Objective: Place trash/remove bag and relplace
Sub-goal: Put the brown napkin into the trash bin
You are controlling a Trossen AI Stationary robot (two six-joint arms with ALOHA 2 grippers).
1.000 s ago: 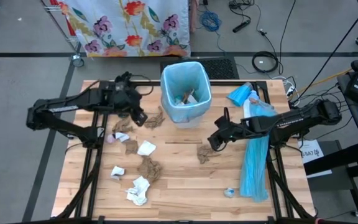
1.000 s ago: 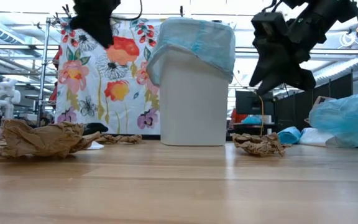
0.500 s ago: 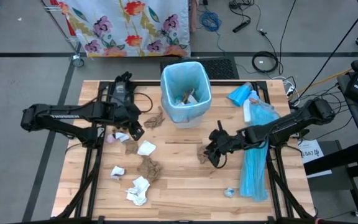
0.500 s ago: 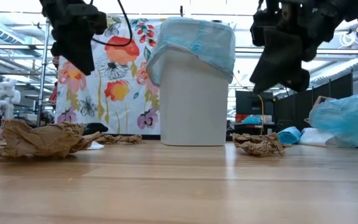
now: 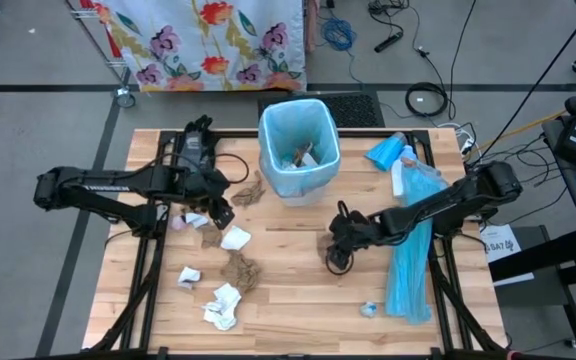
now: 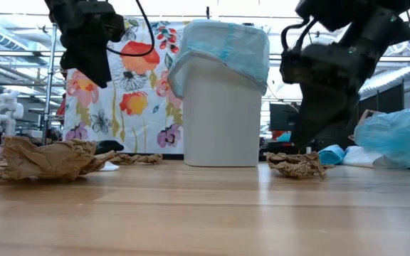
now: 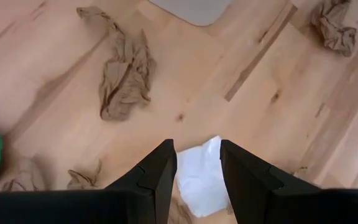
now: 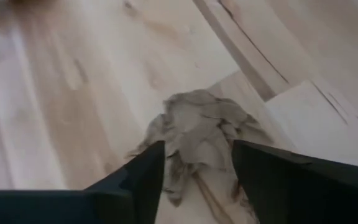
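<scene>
The trash lies scattered on the wooden table (image 5: 298, 310): brown paper wads (image 5: 239, 268) (image 5: 251, 190) and white tissue wads (image 5: 222, 305) (image 5: 189, 275). The white bin (image 5: 299, 147), lined with a light-blue bag, stands at the far middle with some trash inside. My left gripper (image 7: 197, 158) hangs open, well above a white tissue wad (image 7: 197, 174) (image 5: 235, 238). My right gripper (image 8: 194, 165) is open and low over a brown wad (image 8: 197, 127) (image 5: 325, 243), one finger on each side of it.
A long light-blue plastic strip (image 5: 408, 260) lies along the table's right side, with a blue bundle (image 5: 386, 152) and a pale bag (image 6: 397, 139) at the far right. A tiny blue scrap (image 5: 369, 309) sits near the front. A flowered cloth (image 6: 119, 92) hangs behind the table.
My left gripper has come down and toward the near edge, over the white tissue wad, then kept still. My right gripper has sunk and moved toward the near edge onto the brown wad, rolling as it went. The trash has not moved.
</scene>
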